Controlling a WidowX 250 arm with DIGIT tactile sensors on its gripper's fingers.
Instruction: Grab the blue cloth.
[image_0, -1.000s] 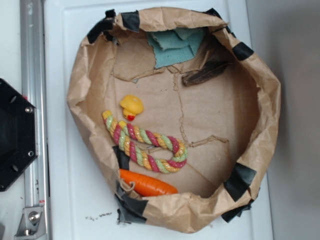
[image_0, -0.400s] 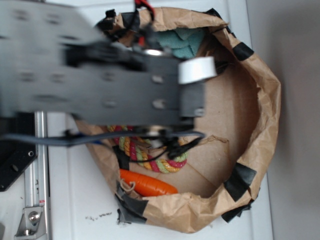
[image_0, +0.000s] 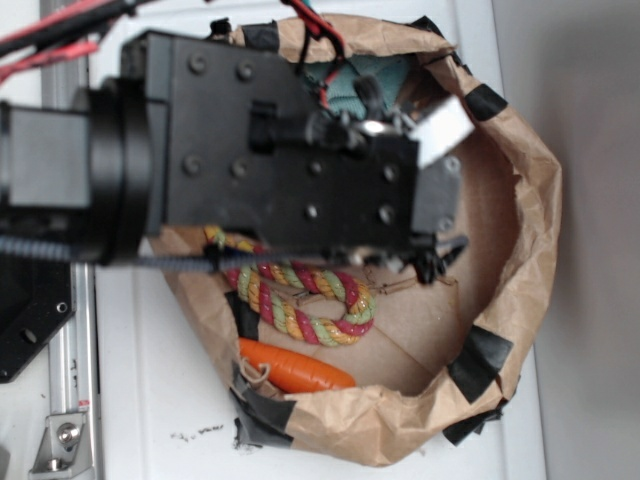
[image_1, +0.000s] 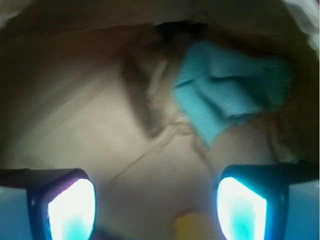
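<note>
The blue cloth (image_1: 230, 95) lies crumpled against the far wall of the paper bowl, ahead of me and to the right in the wrist view. My gripper (image_1: 156, 210) is open, and between its fingers there is only bare brown paper and a yellow blur (image_1: 195, 227) at the bottom edge. The cloth is well beyond the right finger (image_1: 245, 210) and untouched. In the exterior view my black arm (image_0: 290, 170) hangs over the bowl and hides the fingers. Only a teal strip of the blue cloth (image_0: 385, 78) shows past the arm.
A dark brown bark-like piece (image_1: 140, 95) lies left of the cloth. The brown paper bowl (image_0: 530, 230) has raised, taped walls. A striped rope toy (image_0: 310, 295) and an orange carrot (image_0: 295, 370) lie along its near side. A metal rail (image_0: 75, 380) runs at the left.
The arm, absent a second ago, has swung in over the bowl and moved right, covering the yellow duck, the bark piece and most of the cloth.
</note>
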